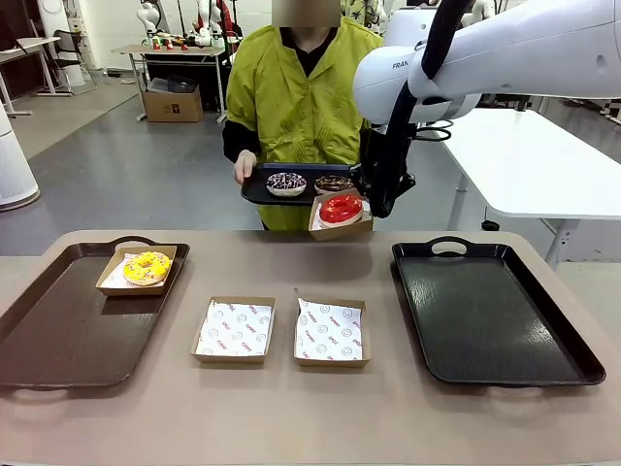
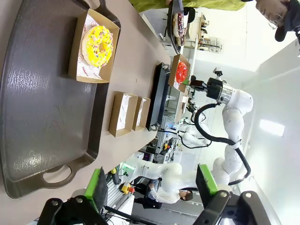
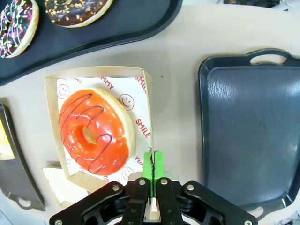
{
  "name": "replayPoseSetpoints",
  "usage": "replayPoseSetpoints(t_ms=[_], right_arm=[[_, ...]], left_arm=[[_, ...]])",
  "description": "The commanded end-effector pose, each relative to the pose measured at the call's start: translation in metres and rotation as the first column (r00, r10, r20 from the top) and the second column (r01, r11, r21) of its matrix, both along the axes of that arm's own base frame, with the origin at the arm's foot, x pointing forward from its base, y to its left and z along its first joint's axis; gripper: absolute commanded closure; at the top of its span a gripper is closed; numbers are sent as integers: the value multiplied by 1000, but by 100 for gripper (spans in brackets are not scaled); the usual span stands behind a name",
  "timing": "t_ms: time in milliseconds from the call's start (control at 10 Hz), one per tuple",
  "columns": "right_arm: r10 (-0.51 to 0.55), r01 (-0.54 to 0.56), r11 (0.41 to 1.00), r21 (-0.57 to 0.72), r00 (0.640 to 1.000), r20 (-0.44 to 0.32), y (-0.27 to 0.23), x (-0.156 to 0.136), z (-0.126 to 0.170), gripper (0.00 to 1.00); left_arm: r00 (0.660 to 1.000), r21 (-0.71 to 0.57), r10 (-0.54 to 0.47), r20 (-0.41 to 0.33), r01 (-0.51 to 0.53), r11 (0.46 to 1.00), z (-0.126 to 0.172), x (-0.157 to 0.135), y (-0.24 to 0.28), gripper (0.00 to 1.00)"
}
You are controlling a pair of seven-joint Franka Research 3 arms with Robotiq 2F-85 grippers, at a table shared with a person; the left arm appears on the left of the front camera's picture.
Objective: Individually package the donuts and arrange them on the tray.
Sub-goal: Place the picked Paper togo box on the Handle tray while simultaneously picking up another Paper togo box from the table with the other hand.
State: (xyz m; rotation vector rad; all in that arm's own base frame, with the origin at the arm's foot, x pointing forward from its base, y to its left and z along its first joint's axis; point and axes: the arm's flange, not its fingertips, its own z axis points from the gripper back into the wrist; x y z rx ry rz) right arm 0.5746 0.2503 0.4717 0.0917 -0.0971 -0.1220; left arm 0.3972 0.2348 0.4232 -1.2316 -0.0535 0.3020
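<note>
My right gripper [image 3: 153,165] is shut on the edge of a cardboard box [image 3: 146,110] holding the glossy red donut [image 3: 93,137]. In the front view that gripper [image 1: 373,201] holds the box [image 1: 340,228] and red donut [image 1: 341,208] in the air over the table's far edge. A person holds a small black tray [image 1: 257,190] carrying the sprinkled chocolate donut [image 1: 286,183] and the dark chocolate donut [image 1: 334,183]. The yellow donut [image 1: 147,267] rests in a box on the brown left tray [image 1: 58,330]. My left gripper [image 2: 151,185] is open off to the side of that tray [image 2: 42,103], holding nothing.
Two paper-lined boxes [image 1: 234,329] [image 1: 332,332] with nothing in them lie side by side at the table's middle. A black tray [image 1: 490,311] with nothing on it lies at the right. The right arm's white link [image 1: 485,49] spans the upper right.
</note>
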Motion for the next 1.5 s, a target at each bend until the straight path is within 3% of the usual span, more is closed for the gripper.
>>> replayPoseSetpoints(t_ms=[0, 600, 800, 1000, 1200, 1400], right_arm=[[-16, 16, 1000, 10, 1000, -6, -1, -6, -1, 100], [0, 0, 1000, 0, 1000, 0, 0, 0, 0, 99], [39, -39, 999, 31, 999, -7, -32, -9, -1, 99], [6, -5, 999, 49, 999, -33, -82, -21, 9, 99], [105, -103, 994, 46, 993, -52, -140, -33, 24, 99], [134, -133, 989, 65, 991, -20, -184, -39, 29, 99]], left_arm=[[1000, 3, 2, 4, -2, 1000, 2, -3, 1, 0], [1000, 0, 0, 0, 0, 1000, 0, 0, 0, 0], [1000, 112, -20, 1, 20, 993, 16, 1, -24, 0], [996, 258, -81, 25, 72, 964, 49, 0, -59, 0], [987, 426, -162, 15, 140, 894, 89, 3, -109, 0], [980, 562, -199, -23, 178, 808, 112, 9, -162, 0]])
